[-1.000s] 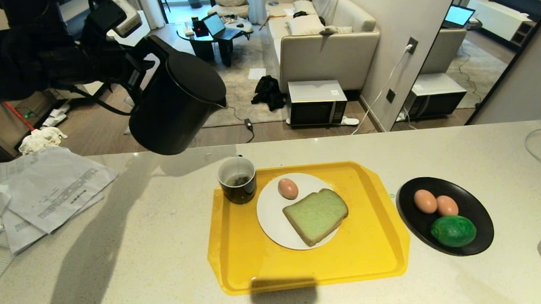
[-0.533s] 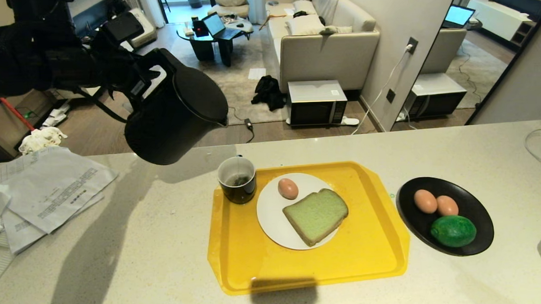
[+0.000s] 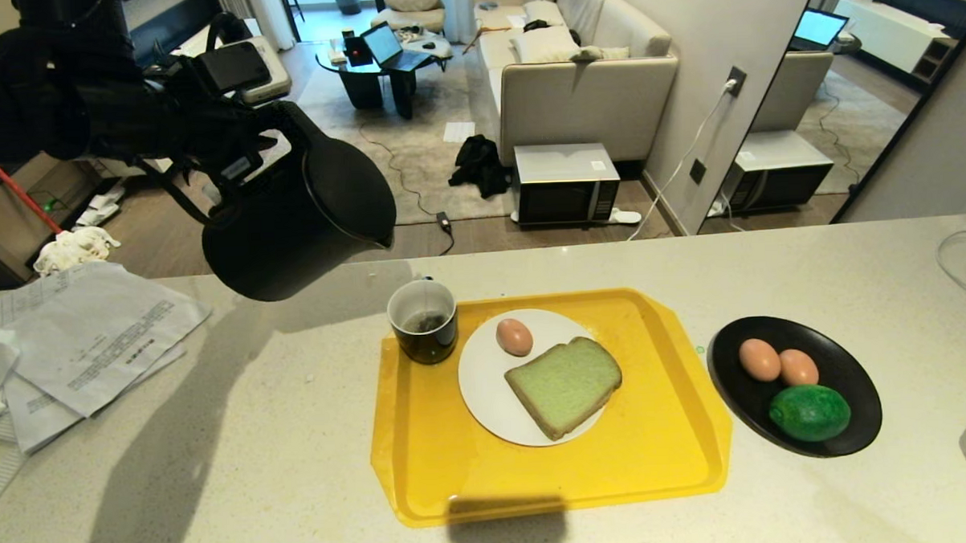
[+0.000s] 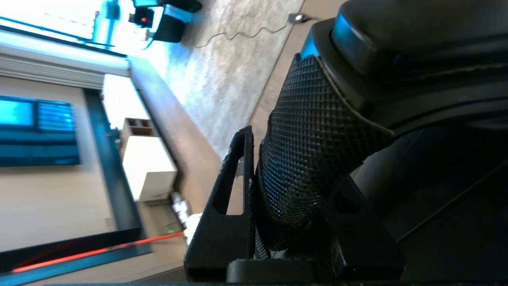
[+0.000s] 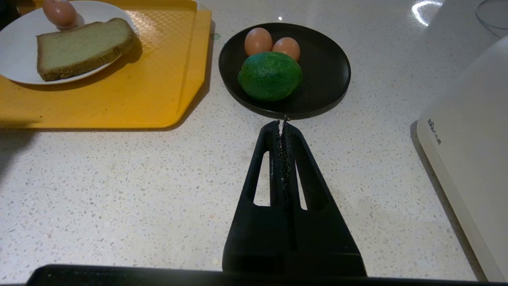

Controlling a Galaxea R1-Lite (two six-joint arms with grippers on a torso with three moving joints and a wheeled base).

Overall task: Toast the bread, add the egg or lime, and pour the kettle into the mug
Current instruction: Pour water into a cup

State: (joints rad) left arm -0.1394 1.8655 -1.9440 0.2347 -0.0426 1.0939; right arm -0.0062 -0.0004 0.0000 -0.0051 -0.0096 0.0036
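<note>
Your left gripper (image 3: 242, 163) is clamped on the loop handle of the kettle (image 3: 296, 222), and in the left wrist view the handle's black cross-hatched grip fills the narrow gap between the fingers (image 4: 226, 214). The kettle is matte black with a domed lid and a small spout; it hangs in the air, tilted, spout side toward the mug (image 3: 423, 320), up and to the left of it and not over it.

The mug is short and glossy black with a pale inside, and you can see something dark at its bottom. It stands on the far left corner of the yellow tray (image 3: 658, 458).

Beside it, the white plate (image 3: 479, 384) carries 1 pinkish-brown egg (image 3: 514, 336) and the green-crumbed bread (image 3: 563, 385). The black dish (image 3: 728, 391) to the right holds 2 more eggs and the bumpy dark green lime (image 3: 809, 412).

Your right gripper (image 5: 282, 121) hangs low over the counter just short of that dish, jaws pressed together on nothing.
</note>
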